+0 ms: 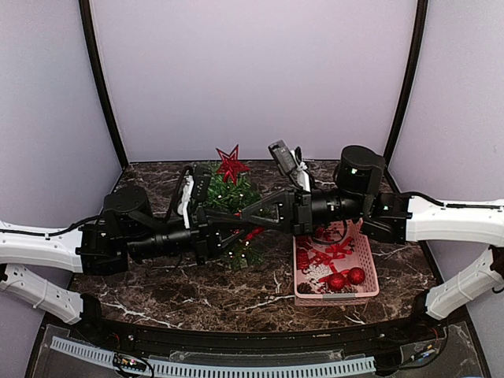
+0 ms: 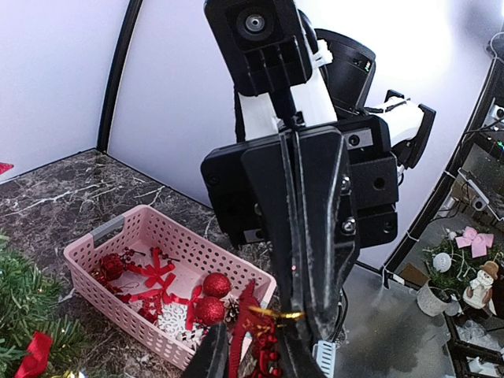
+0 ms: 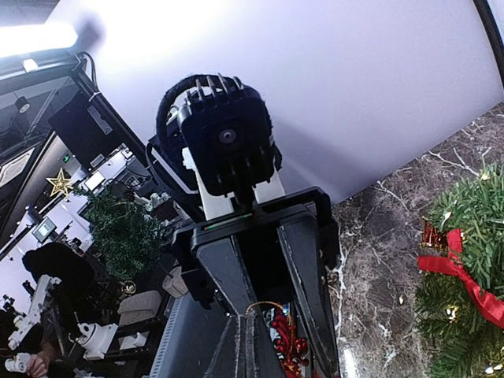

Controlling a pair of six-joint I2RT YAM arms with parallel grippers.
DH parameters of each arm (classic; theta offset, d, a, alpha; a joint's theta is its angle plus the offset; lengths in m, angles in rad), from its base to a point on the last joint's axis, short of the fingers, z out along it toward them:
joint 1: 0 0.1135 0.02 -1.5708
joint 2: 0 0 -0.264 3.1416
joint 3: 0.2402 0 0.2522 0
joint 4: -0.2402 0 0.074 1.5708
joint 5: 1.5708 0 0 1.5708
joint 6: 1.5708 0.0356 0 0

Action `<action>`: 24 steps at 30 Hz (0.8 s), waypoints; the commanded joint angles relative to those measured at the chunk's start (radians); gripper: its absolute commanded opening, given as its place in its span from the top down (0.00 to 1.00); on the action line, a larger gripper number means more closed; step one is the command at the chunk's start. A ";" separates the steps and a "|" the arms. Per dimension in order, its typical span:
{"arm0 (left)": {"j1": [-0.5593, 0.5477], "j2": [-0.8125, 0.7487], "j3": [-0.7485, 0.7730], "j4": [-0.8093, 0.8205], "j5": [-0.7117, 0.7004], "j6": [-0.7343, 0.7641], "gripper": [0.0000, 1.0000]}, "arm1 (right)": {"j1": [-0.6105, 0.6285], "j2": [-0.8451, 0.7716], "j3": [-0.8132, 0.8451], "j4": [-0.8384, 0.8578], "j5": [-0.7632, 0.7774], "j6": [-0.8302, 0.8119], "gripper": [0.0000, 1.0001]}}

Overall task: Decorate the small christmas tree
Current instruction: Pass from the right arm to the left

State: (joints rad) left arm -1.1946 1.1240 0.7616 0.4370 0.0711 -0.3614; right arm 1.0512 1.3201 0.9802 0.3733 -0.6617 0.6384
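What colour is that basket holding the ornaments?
Pink: the basket is pink plastic lattice, shown best in the left wrist view.

Pale lilac backdrop panels [image 1: 252, 79] close in the back and both sides, evenly lit, with black struts [image 1: 102, 87] running up the corners. Underneath lies a dark brown marble-patterned tabletop [image 1: 236, 295] veined in white, and a white slotted strip [image 1: 236, 368] lines its near edge. Past the panels the room looks cluttered: a bright ceiling light [image 3: 35, 38], a gold star [image 3: 57, 183], a green tree [image 3: 118, 228], and what may be a snowman figure [image 2: 481, 287] beside a pink bow [image 2: 475, 239].
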 commanded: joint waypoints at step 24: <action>-0.002 -0.016 -0.062 -0.019 -0.038 -0.076 1.00 | 0.004 -0.174 -0.212 0.109 0.295 -0.044 0.33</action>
State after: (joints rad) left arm -1.1942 1.1038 0.6968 0.4412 0.0402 -0.4301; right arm 1.0519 1.1980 0.7975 0.4416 -0.4786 0.6289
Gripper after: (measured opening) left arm 0.041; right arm 0.634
